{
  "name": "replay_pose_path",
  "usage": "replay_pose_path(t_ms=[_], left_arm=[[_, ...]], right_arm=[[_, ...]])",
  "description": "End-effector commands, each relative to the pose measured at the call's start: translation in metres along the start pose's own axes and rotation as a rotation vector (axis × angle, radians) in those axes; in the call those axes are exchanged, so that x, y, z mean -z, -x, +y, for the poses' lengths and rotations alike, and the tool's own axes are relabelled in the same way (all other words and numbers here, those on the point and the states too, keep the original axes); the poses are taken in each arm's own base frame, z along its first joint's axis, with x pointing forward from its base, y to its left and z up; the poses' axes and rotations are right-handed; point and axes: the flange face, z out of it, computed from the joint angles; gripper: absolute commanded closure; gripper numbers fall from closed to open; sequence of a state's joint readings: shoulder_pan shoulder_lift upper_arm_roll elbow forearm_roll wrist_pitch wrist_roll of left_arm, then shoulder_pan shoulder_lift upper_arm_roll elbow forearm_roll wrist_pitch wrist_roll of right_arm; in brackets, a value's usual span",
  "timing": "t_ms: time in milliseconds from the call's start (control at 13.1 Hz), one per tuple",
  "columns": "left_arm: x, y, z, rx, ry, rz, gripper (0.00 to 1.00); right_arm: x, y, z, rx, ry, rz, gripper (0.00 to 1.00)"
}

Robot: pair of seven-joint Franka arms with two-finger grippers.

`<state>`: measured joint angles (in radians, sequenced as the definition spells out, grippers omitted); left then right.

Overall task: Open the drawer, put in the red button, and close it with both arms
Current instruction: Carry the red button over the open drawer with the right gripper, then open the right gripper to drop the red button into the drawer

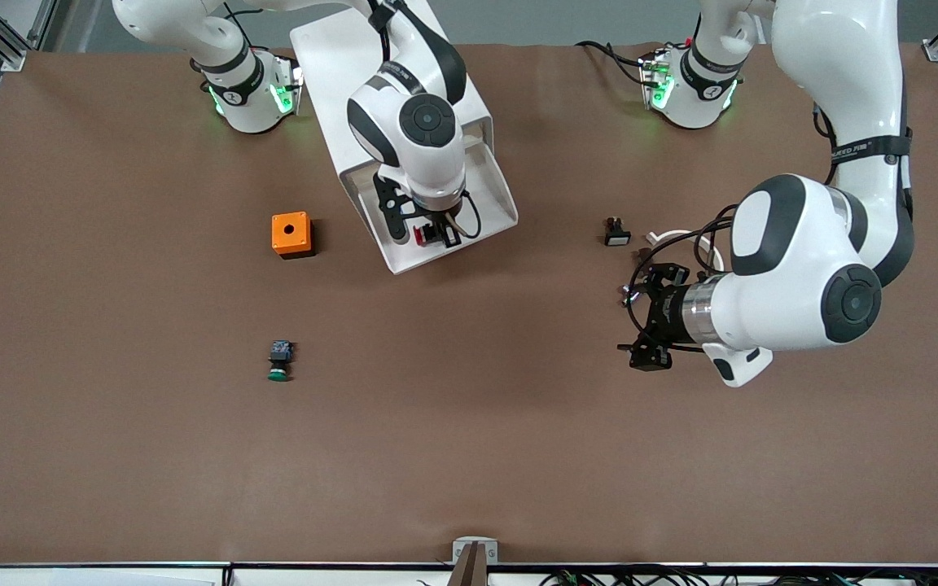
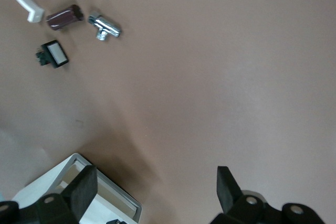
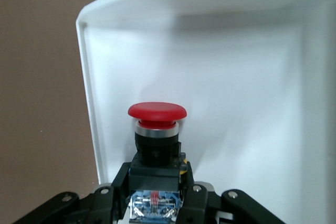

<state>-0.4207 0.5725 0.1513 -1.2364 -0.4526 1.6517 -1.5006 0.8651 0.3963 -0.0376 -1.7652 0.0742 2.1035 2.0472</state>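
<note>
Directly under the right gripper point(image 1: 434, 234), pinching the red-capped black-and-blue push button point(image 3: 157, 129), sits the pulled-out shallow white plastic drawer point(image 1: 492, 189); early release risks bounce-out, while left gripper point(image 2: 155, 190) waits spread wide.

My right gripper point(image 1: 434, 233) hangs over the pulled-out drawer point(image 1: 492, 213), fingers clamped on the red button point(image 1: 420, 236). My left gripper point(image 1: 640, 321) waits over bare table point(image 1: 469, 423) with fingers spread, a small black switch point(image 1: 616, 232) lying near them toward the robots' bases. An orange box point(image 1: 291, 233) sits beside the drawer, toward my right arm's end of the table.
</note>
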Motion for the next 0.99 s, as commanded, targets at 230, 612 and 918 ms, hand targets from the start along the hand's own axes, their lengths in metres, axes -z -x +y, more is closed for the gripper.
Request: replay_pose_path(t_ms=[230,612,918], left_arm=[[-0.049,0.048,-0.003,-0.184,-0.062,0.154,0.00],[-0.074,0.098,-0.013,-0.453,-0.116,0.228,0.00],[-0.083,0.118,-0.019,-0.553,-0.137,0.267,0.00]], right_arm=[[0.037,-0.017,-0.020,-0.039,-0.053,-0.010,0.00],[0.093,-0.100,-0.049,0.185,-0.068,-0.007,0.00],[0.146,-0.238,-0.063,0.363,-0.100,-0.005,0.00]])
